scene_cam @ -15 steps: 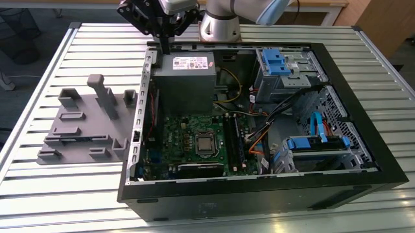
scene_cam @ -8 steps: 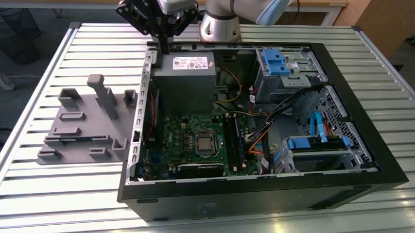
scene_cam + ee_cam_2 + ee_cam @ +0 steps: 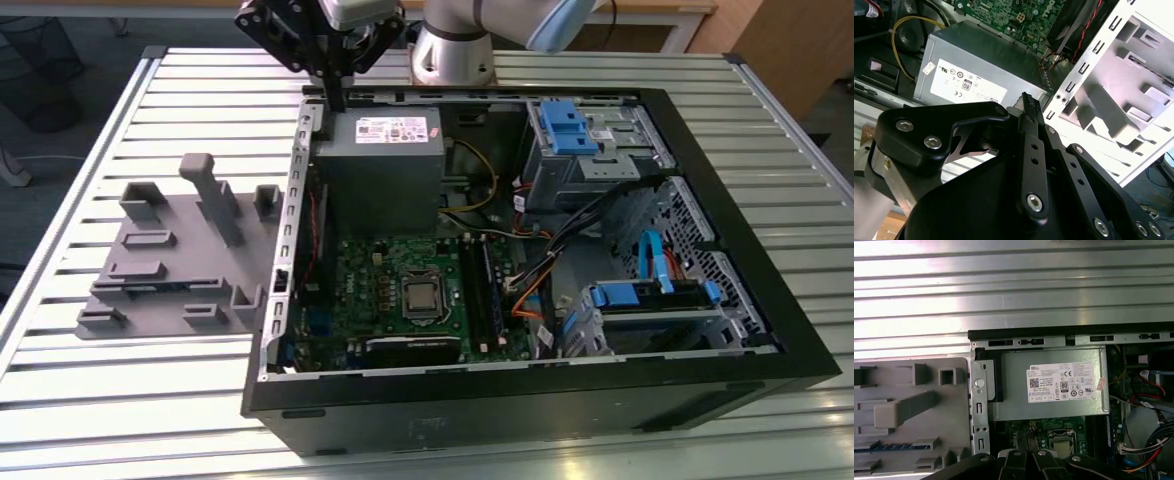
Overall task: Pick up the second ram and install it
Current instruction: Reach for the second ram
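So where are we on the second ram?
Done: nothing visible. The second ram lies in the grey fixture, not picked. In hand: the gripper hovers shut and empty at the case edge by the power supply. Left: pickup and install.

A silver desk of ribbed metal slats (image 3: 147, 400) is filling most of the exterior view, its long grooves running from side to side. Bright light is glaring white off the slats on the exterior view's left. Past the desk's far edge, a dark grey-blue floor (image 3: 167, 20) is showing at the exterior view's left, and a dark round mesh bin (image 3: 38, 75) is standing on it. At the exterior view's far right, a light brown wooden furniture panel (image 3: 794, 50) is rising behind the desk. In the first wrist view the slats are shining in pale bands.
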### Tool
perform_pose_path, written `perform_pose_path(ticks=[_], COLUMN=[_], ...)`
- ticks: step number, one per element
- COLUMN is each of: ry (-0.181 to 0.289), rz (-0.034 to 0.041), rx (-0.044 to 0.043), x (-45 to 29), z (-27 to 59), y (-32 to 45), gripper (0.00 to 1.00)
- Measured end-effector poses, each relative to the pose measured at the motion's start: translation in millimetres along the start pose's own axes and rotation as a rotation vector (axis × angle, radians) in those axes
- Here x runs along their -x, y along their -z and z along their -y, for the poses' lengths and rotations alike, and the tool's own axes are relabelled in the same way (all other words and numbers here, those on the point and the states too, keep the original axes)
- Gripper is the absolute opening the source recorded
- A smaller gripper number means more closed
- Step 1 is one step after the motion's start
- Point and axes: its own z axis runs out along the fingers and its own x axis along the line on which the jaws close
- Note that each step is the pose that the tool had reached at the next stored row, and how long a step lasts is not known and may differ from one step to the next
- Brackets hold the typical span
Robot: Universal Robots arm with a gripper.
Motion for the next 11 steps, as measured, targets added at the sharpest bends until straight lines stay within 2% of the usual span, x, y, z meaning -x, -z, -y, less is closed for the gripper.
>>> perform_pose_path(ticks=[11], ry=[0.000], rz=[0.0000], rx=[0.0000], x=[-2.5], z=[0.2], y=[0.1], gripper=[0.11])
